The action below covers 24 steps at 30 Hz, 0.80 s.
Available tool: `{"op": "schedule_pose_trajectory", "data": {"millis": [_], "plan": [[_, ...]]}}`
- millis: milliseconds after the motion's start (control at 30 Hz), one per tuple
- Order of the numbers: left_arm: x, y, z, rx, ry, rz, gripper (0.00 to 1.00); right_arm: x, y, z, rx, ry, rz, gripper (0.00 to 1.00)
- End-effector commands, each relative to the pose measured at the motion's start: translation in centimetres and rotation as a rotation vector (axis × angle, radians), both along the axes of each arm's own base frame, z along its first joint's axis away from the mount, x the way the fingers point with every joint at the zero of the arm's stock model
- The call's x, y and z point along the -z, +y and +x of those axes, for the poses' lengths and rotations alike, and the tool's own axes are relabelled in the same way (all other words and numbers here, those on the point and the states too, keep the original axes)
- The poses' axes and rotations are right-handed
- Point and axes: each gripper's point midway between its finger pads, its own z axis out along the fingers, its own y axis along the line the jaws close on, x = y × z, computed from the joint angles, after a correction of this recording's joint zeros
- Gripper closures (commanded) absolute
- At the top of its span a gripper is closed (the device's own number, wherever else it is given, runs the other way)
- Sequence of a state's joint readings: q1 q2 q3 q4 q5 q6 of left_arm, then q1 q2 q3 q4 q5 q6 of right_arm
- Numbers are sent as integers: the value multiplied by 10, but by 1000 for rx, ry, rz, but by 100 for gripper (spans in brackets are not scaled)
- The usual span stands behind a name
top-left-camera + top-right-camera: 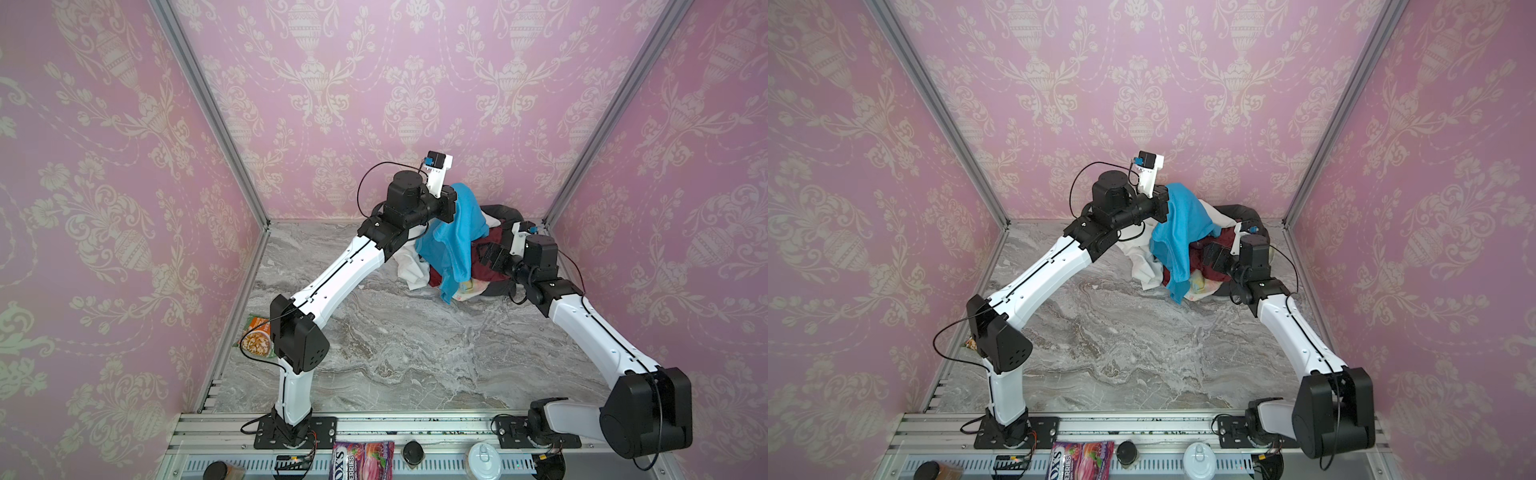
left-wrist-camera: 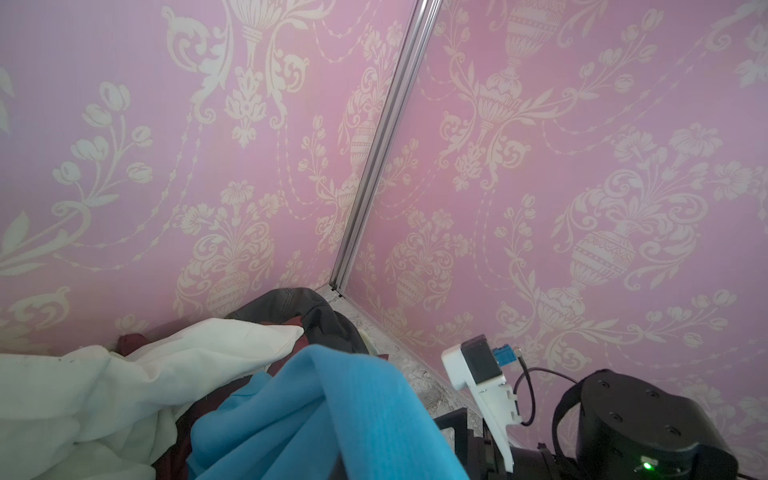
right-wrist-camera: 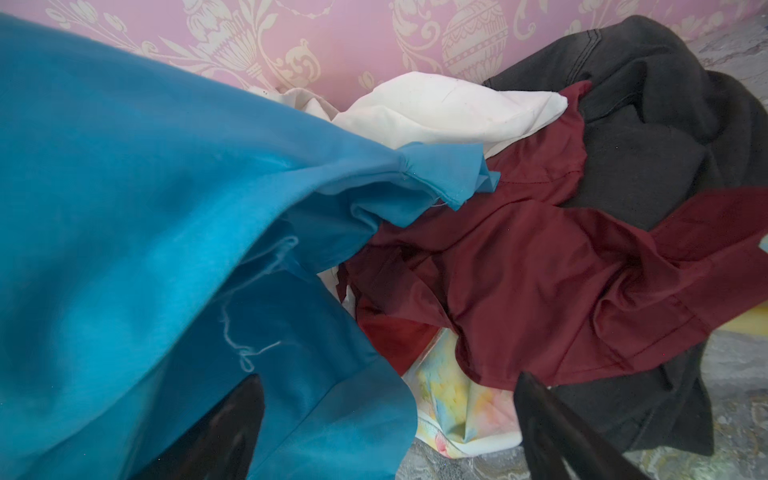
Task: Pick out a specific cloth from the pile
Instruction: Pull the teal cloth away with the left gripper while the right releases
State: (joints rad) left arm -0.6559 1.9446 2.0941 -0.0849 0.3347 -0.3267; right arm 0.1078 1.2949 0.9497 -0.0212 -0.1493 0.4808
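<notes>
The turquoise-blue cloth (image 1: pixel 451 245) (image 1: pixel 1177 232) hangs lifted above the pile (image 1: pixel 494 272) (image 1: pixel 1219 245) in the far right corner. My left gripper (image 1: pixel 453 201) (image 1: pixel 1163 203) is raised and shut on the cloth's top. Its jaws are buried under the blue folds (image 2: pixel 332 407) in the left wrist view. My right gripper (image 1: pixel 480 254) (image 1: pixel 1208 253) (image 3: pixel 386 424) stands open low beside the pile. Its fingers (image 3: pixel 232 424) are clear of the cloth's hanging hem (image 3: pixel 145 208). The pile shows maroon (image 3: pixel 519 270), white (image 3: pixel 449 108), dark grey and pale patterned fabric.
The grey marble table (image 1: pixel 415 353) is boxed in by pink patterned walls on three sides. A snack packet (image 1: pixel 255 336) lies by the left wall behind my left elbow. A candy bag (image 1: pixel 361 461), a white lidded cup (image 1: pixel 484 459) and dark jars sit below the front rail.
</notes>
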Motion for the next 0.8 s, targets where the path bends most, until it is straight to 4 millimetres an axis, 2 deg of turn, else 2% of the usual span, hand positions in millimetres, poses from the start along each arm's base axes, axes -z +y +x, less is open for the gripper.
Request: {"op": "schedule_pose_trajectory", "data": {"millis": [0,200,400,500,600,767], "plan": [[-48,17,-21,7,-75,-16,100,-10,1,-2,-13,-58,-30,5],[-71,29,-30,-22,-100,23,100,-11,1,-4,-22,-74,-57,5],[-90,56,-37,-115,-142,118,100,-14,6,-7,-43,-96,-92,5],[-97,77,-39,-193,-162,172,100,-14,15,-9,-67,-108,-106,5],[-101,107,-34,-280,-153,199,100,-16,25,-12,-93,-129,-145,5],[-103,166,-18,-388,-80,180,100,-22,52,-18,-166,-174,-197,5]]}}
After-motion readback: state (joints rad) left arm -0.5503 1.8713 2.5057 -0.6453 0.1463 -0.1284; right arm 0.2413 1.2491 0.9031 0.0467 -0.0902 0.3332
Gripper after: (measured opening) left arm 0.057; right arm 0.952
